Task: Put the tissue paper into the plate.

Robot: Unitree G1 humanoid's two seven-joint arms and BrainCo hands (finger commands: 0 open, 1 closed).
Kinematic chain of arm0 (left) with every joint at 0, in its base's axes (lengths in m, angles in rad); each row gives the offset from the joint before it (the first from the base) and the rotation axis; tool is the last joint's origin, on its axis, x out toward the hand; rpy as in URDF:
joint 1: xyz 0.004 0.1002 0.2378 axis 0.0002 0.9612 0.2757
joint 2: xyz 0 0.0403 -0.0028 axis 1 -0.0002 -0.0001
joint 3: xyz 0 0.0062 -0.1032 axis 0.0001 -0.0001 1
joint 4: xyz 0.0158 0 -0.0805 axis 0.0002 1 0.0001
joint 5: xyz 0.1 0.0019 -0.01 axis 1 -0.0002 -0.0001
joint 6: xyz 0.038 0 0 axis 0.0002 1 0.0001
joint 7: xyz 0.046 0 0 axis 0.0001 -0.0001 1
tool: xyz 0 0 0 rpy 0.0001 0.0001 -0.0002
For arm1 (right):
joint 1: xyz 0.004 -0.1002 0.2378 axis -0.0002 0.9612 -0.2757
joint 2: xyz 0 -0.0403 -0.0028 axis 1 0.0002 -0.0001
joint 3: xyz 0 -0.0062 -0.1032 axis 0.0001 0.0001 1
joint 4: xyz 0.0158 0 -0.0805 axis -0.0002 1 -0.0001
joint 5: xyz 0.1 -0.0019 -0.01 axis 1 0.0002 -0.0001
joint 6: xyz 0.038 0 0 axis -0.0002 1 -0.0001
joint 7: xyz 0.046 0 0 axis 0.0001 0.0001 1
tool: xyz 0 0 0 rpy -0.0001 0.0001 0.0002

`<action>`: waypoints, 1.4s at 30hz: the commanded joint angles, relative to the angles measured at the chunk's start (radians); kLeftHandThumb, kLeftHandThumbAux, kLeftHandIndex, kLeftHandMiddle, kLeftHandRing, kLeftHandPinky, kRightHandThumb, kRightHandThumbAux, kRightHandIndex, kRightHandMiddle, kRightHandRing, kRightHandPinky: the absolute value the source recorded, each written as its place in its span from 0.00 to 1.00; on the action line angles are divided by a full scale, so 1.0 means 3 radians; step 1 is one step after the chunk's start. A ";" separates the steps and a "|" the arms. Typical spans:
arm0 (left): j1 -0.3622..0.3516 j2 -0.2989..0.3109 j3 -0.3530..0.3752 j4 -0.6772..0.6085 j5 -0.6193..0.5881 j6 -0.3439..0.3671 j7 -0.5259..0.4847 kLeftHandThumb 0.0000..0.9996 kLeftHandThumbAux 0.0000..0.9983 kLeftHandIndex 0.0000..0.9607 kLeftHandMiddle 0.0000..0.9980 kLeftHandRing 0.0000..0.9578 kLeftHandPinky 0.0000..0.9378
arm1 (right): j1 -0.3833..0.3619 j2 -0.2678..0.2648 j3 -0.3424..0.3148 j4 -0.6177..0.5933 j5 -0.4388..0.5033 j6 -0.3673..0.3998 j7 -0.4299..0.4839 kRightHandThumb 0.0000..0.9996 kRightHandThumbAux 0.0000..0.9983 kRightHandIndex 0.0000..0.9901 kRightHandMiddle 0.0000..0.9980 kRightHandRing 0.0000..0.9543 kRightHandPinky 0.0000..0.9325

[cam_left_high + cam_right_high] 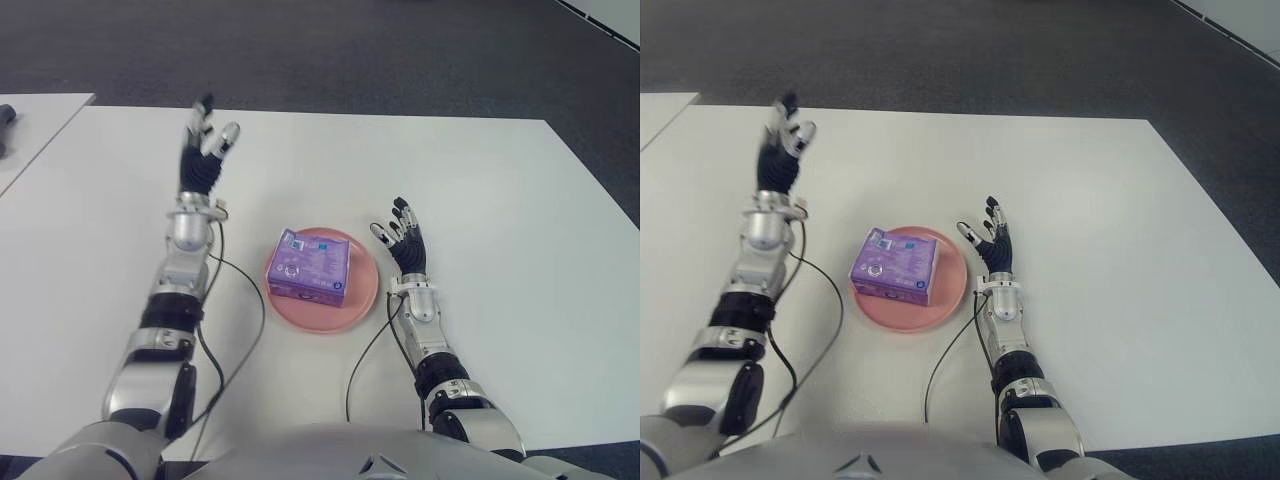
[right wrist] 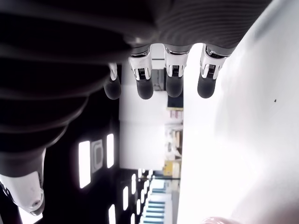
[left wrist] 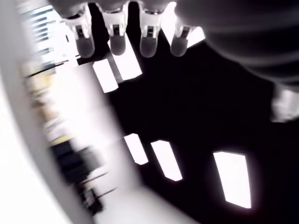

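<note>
Right hand point(image 1: 402, 238) stands open and empty just beside the plate point(image 1: 366, 299); the tissue pack point(image 1: 312, 266) already lies in it, long axis across. Left hand point(image 1: 205, 145), open, is raised farther off, toward the worktop's point(image 1: 500, 200) far edge.

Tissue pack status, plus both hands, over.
Tissue pack lies in the plate. Left hand open, raised left of plate, holds nothing. Right hand open, just right of plate. Nothing in the way.
</note>
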 commanded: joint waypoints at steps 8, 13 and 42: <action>0.0535 -0.0231 -0.0118 -0.0282 -0.0081 0.0269 -0.0116 0.00 0.40 0.00 0.00 0.00 0.00 | 0.0137 -0.0007 0.0008 0.0240 -0.0021 0.0068 -0.0052 0.13 0.57 0.00 0.00 0.00 0.04; 0.0668 -0.0278 -0.0159 -0.0228 -0.0062 0.0217 -0.0125 0.00 0.41 0.00 0.00 0.00 0.00 | 0.0123 -0.0002 -0.0009 0.0303 0.0032 0.0001 -0.0002 0.13 0.57 0.00 0.00 0.00 0.05; 0.0656 -0.0281 -0.0197 0.0448 -0.0167 0.0024 -0.0334 0.00 0.39 0.00 0.00 0.00 0.00 | 0.0094 -0.0037 -0.0088 0.0452 0.0062 -0.0180 0.0062 0.15 0.60 0.01 0.02 0.02 0.07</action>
